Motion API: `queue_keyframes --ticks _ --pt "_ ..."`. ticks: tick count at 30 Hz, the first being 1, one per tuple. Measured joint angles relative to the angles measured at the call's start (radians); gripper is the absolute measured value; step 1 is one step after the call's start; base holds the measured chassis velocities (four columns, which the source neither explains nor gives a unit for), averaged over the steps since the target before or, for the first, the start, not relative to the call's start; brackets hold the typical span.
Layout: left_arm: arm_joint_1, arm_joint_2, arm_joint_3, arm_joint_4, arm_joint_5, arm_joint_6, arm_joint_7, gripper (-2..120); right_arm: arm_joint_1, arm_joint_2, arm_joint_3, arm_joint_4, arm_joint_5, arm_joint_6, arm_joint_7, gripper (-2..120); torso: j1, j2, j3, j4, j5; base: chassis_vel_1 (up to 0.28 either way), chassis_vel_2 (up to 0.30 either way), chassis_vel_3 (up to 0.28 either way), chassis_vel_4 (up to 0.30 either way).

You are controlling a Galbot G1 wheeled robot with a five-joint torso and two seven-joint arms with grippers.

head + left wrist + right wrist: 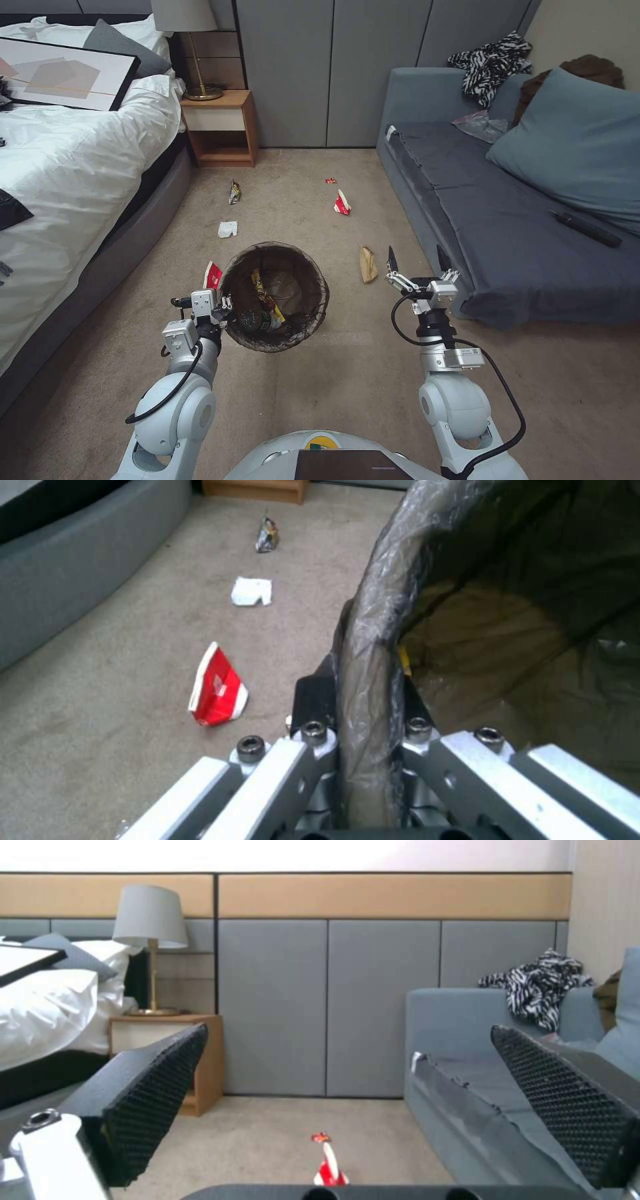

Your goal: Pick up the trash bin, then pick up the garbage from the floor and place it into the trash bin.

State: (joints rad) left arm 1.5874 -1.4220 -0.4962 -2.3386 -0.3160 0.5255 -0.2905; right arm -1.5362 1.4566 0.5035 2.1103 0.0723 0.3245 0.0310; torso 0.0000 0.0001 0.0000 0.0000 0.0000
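Trash bin (pixel 274 297) rim between left tool (pixel 227 312) fingers

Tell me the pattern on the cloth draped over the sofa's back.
Black-and-white zebra stripes on the cloth, clearest in the head view, above the sofa.

the round trash bin with its dark brown bag liner (pixel 507 645) runs off the picture's edge beyond the left gripper (pixel 363 715), whose jaws pinch its rim. the crumpled red-and-white paper cup (pixel 329 1167) ahead, between the right gripper (pixel 360 1090) jaws, is half hidden behind the gripper body.
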Motion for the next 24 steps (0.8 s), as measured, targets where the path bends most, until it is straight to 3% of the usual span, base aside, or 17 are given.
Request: queue_keyframes --ticks 24 --pt "-0.004 0.0 -0.004 0.005 0.019 -0.02 0.004 4 0.006 0.003 0.008 -0.004 -0.004 -0.004 -0.018 100 0.0 0.0 0.0 0.0 0.0 0.0 0.0 0.0 0.0"
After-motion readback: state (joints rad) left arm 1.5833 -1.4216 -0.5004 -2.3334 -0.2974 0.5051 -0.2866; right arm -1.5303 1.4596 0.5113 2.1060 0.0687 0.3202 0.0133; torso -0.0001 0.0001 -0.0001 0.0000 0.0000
